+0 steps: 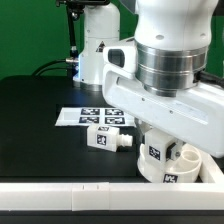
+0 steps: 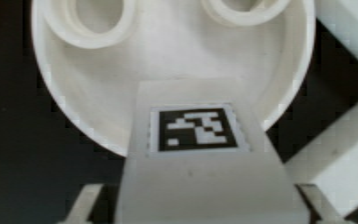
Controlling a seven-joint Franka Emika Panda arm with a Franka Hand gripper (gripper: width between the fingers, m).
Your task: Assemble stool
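The round white seat [image 1: 160, 165] lies at the front on the exterior view's right, tags on its side; in the wrist view [image 2: 105, 100] two of its round sockets show. My gripper [image 2: 202, 207] is shut on a blocky white leg [image 2: 202, 160] with a square tag on it. It holds the leg right over the seat's inside. Both fingers [image 2: 91, 205] press the leg's sides. In the exterior view the fingers and the held leg show below the arm. A second leg [image 1: 108, 138] lies on its side on the black table, left of the seat.
The marker board [image 1: 95, 117] lies flat behind the loose leg. A long white edge bar [image 1: 90, 190] runs along the table's front and another [image 1: 214, 170] beside the seat. The arm's base [image 1: 95, 50] stands at the back.
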